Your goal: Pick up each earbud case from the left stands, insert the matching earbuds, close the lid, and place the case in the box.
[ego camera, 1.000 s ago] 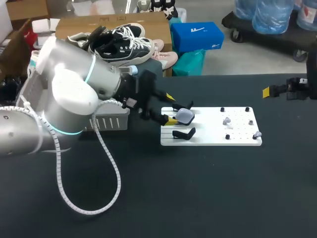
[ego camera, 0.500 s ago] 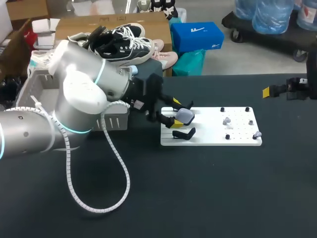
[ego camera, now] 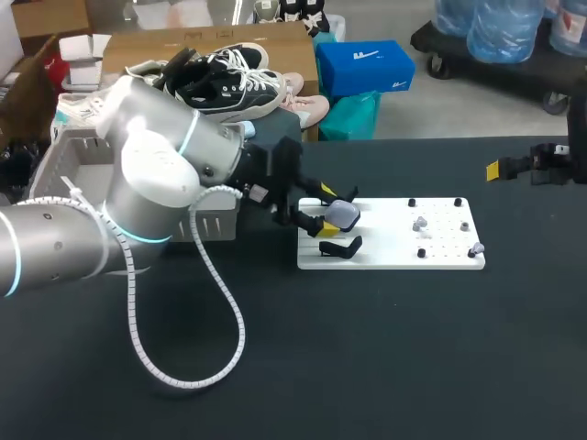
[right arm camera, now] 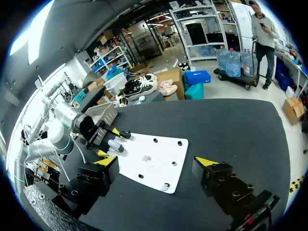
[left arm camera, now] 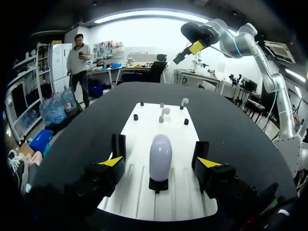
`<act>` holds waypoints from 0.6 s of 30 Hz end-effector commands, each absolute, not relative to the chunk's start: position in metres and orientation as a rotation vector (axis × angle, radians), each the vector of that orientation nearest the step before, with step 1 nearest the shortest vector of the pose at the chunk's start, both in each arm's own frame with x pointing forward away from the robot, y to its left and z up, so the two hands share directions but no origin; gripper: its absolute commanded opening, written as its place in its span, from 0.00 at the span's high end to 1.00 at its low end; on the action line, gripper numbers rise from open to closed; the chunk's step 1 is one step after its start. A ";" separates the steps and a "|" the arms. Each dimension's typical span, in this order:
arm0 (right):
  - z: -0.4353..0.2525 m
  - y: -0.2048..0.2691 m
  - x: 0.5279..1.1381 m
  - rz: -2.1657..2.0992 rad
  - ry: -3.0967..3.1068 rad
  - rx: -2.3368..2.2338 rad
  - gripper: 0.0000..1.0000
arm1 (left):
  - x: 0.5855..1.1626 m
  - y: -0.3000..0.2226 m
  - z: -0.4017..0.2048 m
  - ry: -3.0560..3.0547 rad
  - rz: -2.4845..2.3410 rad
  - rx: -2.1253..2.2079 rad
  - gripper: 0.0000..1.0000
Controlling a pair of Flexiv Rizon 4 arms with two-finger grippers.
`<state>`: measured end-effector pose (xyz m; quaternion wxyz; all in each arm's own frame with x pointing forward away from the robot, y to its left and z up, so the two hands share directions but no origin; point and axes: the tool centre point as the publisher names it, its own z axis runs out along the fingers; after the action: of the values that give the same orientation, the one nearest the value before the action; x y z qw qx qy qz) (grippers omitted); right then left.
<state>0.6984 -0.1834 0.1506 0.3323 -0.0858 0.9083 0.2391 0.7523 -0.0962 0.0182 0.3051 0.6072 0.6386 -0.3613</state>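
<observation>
A pale lavender earbud case (ego camera: 344,214) stands upright on a black stand at the left end of the white board (ego camera: 394,252). My left gripper (ego camera: 320,203) is open around it. In the left wrist view the case (left arm camera: 160,155) sits midway between the fingers of the left gripper (left arm camera: 160,150), with a gap on each side. A second black stand (ego camera: 340,246) beside it holds nothing. Small grey earbuds (ego camera: 420,223) rest among black pegs on the board's right half. My right gripper (ego camera: 500,169) hangs open above the table's far right, away from the board (right arm camera: 154,161).
A grey slatted box (ego camera: 57,163) stands at the table's back left, partly hidden behind my left arm. The arm's white cable (ego camera: 215,321) loops over the dark table in front of it. From the right wrist, the box (right arm camera: 100,113) shows behind the left gripper (right arm camera: 103,137).
My left arm has swung a little to the right, edging its open gripper closer around the case. The right arm and the case have not moved.
</observation>
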 end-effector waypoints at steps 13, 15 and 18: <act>0.151 -0.184 0.698 0.625 2.373 -0.226 0.00 | 0.756 -0.097 0.012 1.716 -0.941 1.593 0.00; 0.151 -0.184 0.698 0.625 2.373 -0.226 0.00 | 0.756 -0.097 0.012 1.717 -0.932 1.598 0.00; 0.151 -0.184 0.698 0.625 2.373 -0.226 0.00 | 0.755 -0.097 0.012 1.715 -0.931 1.601 0.00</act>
<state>0.6984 -0.1834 0.1506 0.3323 -0.0858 0.9083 0.2391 0.7545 -0.0969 0.0160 0.3041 0.6045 0.6464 -0.3525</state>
